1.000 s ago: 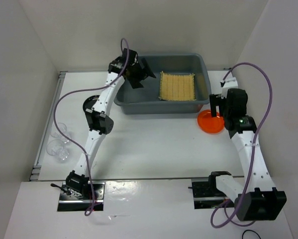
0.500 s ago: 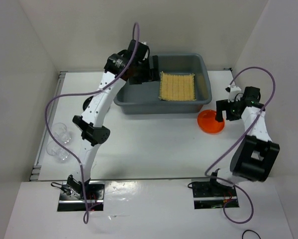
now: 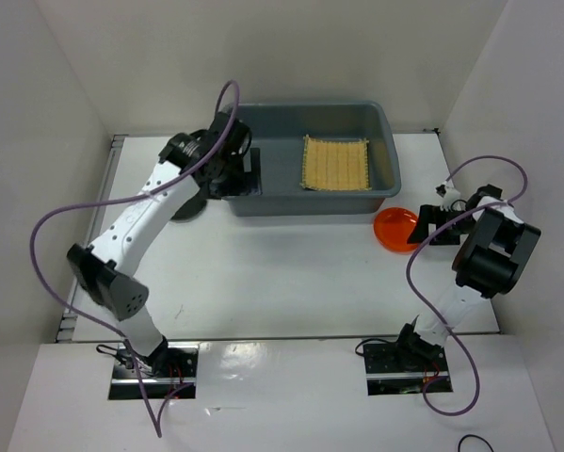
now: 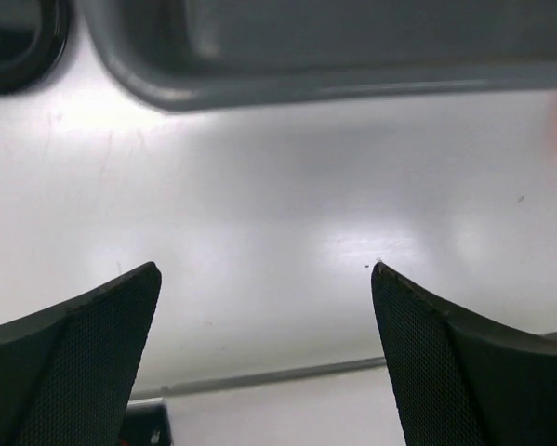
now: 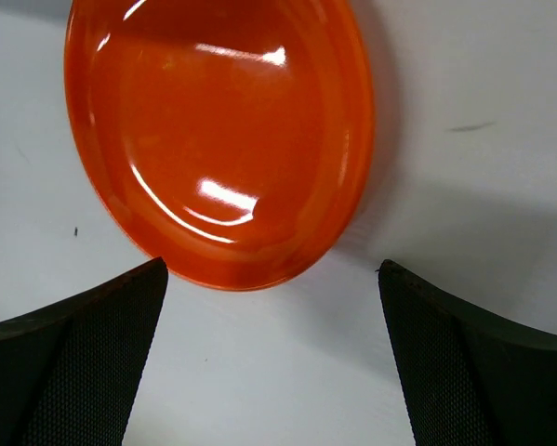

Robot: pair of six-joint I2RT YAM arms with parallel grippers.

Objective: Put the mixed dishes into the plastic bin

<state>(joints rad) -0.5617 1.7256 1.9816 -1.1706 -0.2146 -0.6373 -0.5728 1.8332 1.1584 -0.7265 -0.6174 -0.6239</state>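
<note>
The bin [image 3: 300, 201] is seen at the far side of the table [image 3: 282, 264]. The mat [image 3: 336, 162] is laid flat inside it, in the right half. The orange plate [image 5: 213, 139] is placed on the table, just beside the right front corner of the bin, outside of it. The right gripper [image 5: 273, 269] is held low at this plate with its fingers spread wide; the near rim of the plate is found just between the fingertips, and nothing is grasped. The left gripper [image 4: 264, 271] is also released and empty, held above the bare table at the left front corner of the bin. The black plate [image 4: 8, 42] is seen only partly, on the table left of the bin.
</note>
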